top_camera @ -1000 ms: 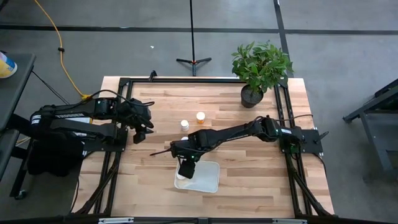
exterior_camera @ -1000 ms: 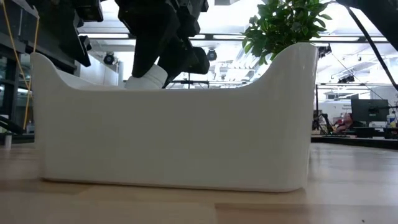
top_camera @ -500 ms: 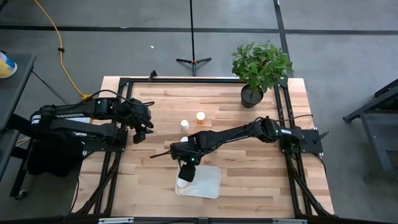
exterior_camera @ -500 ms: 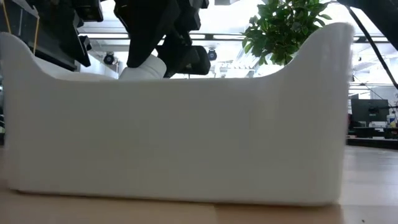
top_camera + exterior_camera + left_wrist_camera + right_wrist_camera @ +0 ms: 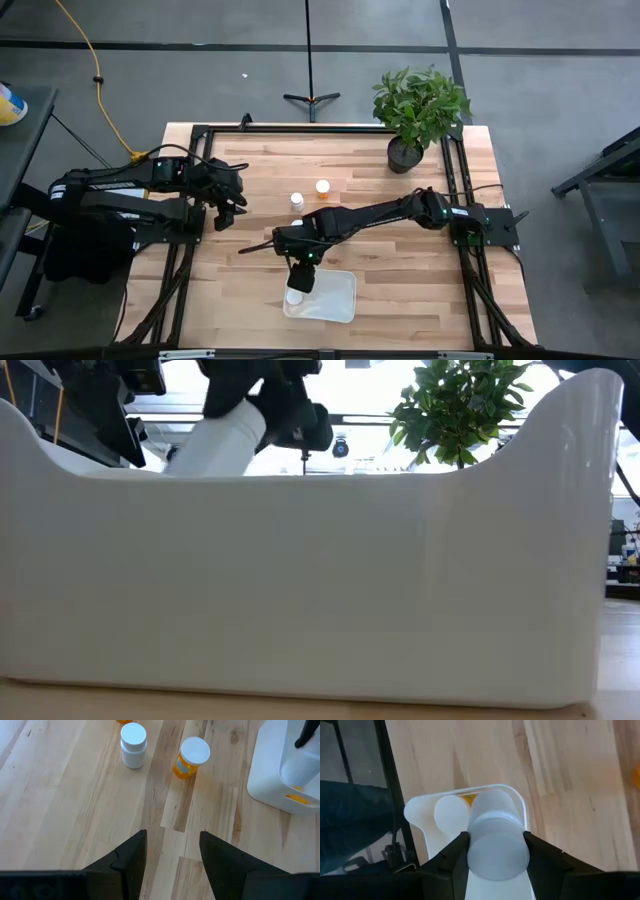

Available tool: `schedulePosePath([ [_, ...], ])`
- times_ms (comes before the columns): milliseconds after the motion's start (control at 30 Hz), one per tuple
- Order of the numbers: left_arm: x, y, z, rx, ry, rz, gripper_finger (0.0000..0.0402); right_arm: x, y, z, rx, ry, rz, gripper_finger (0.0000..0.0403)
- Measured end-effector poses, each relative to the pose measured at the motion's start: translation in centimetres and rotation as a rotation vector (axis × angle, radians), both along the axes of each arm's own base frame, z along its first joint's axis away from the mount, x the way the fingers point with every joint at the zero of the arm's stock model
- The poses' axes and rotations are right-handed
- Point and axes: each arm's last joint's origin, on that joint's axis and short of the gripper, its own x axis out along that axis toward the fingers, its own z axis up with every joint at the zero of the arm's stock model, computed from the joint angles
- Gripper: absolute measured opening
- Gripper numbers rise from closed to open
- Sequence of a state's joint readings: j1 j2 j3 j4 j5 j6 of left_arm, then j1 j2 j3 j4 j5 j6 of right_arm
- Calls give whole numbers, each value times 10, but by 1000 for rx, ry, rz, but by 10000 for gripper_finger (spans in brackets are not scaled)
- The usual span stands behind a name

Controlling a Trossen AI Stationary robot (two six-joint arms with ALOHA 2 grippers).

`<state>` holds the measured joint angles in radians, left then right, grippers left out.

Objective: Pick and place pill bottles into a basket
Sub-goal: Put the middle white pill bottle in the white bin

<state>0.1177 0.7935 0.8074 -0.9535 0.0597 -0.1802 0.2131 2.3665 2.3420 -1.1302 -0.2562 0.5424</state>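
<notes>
My right gripper point(image 5: 298, 280) is shut on a white pill bottle point(image 5: 496, 845) over the left end of the whitish tray basket point(image 5: 335, 298). In the low view the bottle point(image 5: 215, 445) leans above the basket's near wall point(image 5: 300, 580). Inside that end of the basket lie a white cap point(image 5: 451, 812) and something orange point(image 5: 467, 797). A white bottle point(image 5: 297, 201) and an orange bottle with a white cap point(image 5: 322, 187) stand on the table farther back. My left gripper point(image 5: 222, 212) waits open and empty at the left. My right gripper pinches the white bottle's round body point(image 5: 492, 822) between its two fingers, one on each side. The fingers come from above, slanting down. The bottle is tilted, and its lower end is hidden behind the basket's wall.
A potted plant point(image 5: 415, 120) stands at the table's far right corner. The left wrist view shows the two standing bottles, white point(image 5: 133, 745) and orange point(image 5: 192, 756), and the basket's end point(image 5: 270, 780). Bare wood lies right of the basket.
My right gripper has risen a little with the white bottle still in its hold. The basket has slid toward the near edge. The bottle now leans over more than before.
</notes>
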Motion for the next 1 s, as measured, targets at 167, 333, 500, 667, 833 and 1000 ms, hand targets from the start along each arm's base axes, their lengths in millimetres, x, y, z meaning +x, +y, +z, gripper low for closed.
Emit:
schedulePosePath([
  [167, 0, 0, 0, 0, 1, 0, 216, -8, 7, 7, -12, 26, 1, 150],
  [333, -1, 0, -1, -1, 9, 0, 216, -17, 24, 6, -24, 78, 15, 156],
  [500, -1, 0, -1, -1, 14, 0, 216, -21, 34, 6, -48, 81, 12, 149],
  [667, -1, 0, -1, 6, 15, -2, 216, -22, 39, 4, -76, 80, -14, 158],
  [833, -1, 0, -1, 20, 16, -7, 216, -19, 46, -10, -67, 80, -23, 152],
  [1000, -1, 0, -1, 20, 15, -7, 216, -19, 48, -23, -62, 94, -26, 151],
])
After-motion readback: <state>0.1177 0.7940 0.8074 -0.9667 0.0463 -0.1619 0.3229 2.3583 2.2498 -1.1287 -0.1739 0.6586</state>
